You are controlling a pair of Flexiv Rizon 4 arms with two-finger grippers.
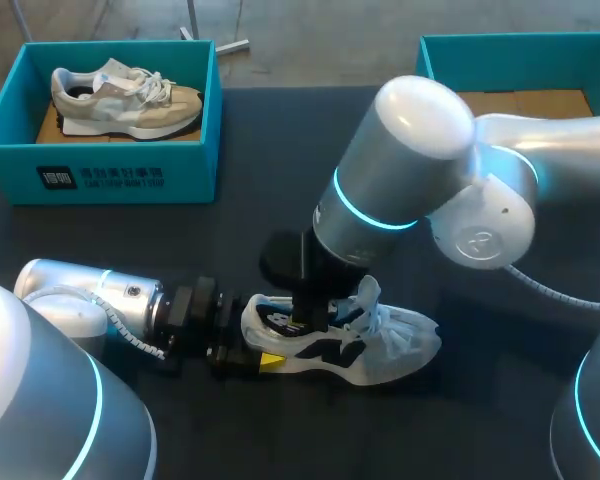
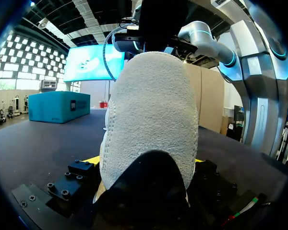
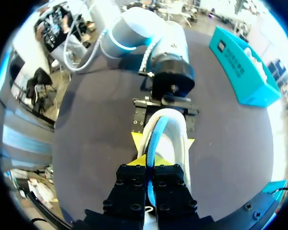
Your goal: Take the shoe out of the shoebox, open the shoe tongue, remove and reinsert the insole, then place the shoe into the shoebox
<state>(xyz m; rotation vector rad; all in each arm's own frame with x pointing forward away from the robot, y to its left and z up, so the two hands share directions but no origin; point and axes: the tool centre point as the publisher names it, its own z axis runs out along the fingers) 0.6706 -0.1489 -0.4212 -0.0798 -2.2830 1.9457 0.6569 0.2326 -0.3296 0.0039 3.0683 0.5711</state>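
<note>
A white and black shoe (image 1: pixel 385 345) stands upright on the dark table, toe to the right. My left gripper (image 1: pixel 255 350) comes in low from the left; its wide-set fingers touch the heel (image 2: pixel 153 115) on both sides. My right gripper (image 1: pixel 302 322) reaches down into the shoe's opening near the heel. In the right wrist view the right gripper (image 3: pixel 151 167) is shut on a thin blue and black strip (image 3: pixel 153 143) rising from inside the shoe (image 3: pixel 177 132); it looks like the insole's edge. The left gripper (image 2: pixel 145 160) has the heel filling its gap.
A teal shoebox (image 1: pixel 110 160) at the back left holds a second, beige shoe (image 1: pixel 125 95). Another teal box (image 1: pixel 430 60) stands at the back right, mostly behind my right arm. The left box (image 2: pixel 57 106) also shows beyond the heel.
</note>
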